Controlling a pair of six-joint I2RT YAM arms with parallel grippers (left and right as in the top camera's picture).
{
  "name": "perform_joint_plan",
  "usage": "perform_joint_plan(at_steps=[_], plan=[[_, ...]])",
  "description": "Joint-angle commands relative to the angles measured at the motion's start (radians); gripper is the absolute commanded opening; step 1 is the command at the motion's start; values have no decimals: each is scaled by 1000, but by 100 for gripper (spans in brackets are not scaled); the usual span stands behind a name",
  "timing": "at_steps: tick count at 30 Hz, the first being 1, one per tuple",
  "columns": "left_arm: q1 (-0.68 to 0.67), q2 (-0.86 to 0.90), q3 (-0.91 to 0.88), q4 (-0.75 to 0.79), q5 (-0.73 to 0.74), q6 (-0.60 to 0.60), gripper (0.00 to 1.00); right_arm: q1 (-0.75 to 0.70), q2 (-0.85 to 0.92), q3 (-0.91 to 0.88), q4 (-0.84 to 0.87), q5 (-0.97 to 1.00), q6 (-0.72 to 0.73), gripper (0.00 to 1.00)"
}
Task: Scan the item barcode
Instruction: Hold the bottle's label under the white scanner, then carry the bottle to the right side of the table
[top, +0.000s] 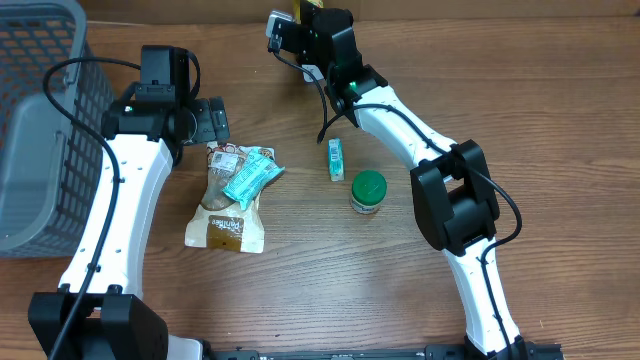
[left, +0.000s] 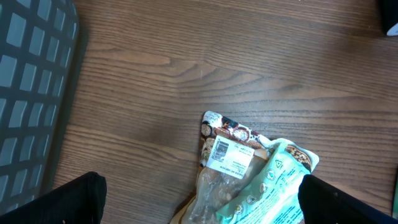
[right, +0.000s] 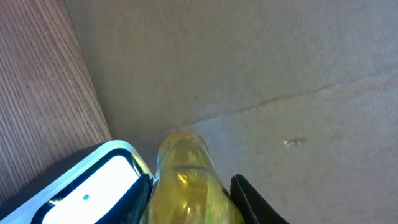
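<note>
Your right gripper (right: 193, 200), jaws clamped on the yellow bottle (right: 180, 168); your left gripper (top: 213, 122), jaws wide apart, snack bag (left: 231, 163) down between them

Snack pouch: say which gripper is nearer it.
Left. The left gripper sits open at the top end of the snack pouch; the right gripper is far off, gripping the bottle.

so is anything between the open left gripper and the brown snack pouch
Partly: a teal foil packet lies across the brown snack pouch at its near end. The white barcode label is uncovered, nothing else under the left gripper. The right gripper holds the yellow bottle well away.
</note>
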Motion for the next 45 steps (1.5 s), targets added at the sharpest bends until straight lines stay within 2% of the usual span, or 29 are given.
perform_joint_plan(at_steps=[1, 10, 18, 21, 30, 37, 40, 45], plan=[[5, -8, 7, 2, -14, 12, 99, -5, 5, 17, 11, 10, 3, 4], [5, -8, 7, 2, -14, 12, 100, -5, 2, 18, 31, 11, 18, 4], [5, -8, 7, 2, -14, 12, 99, -8, -92, 18, 76, 14, 162, 4], [5, -8, 7, 2, -14, 12, 100, -21, -160, 18, 44, 13, 277, 4], [5, -8, 7, 2, -14, 12, 100, -84, -409, 18, -266, 14, 603, 4], [5, -8, 7, 2, -14, 12, 100, -219, -568, 18, -624, 13, 1041, 4], [5, -8, 7, 2, -14, 12, 100, -298, -586, 18, -788, 12, 1181, 4], [5, -8, 7, 2, -14, 12, 100, -397, -580, 18, -1009, -7, 1213, 5]])
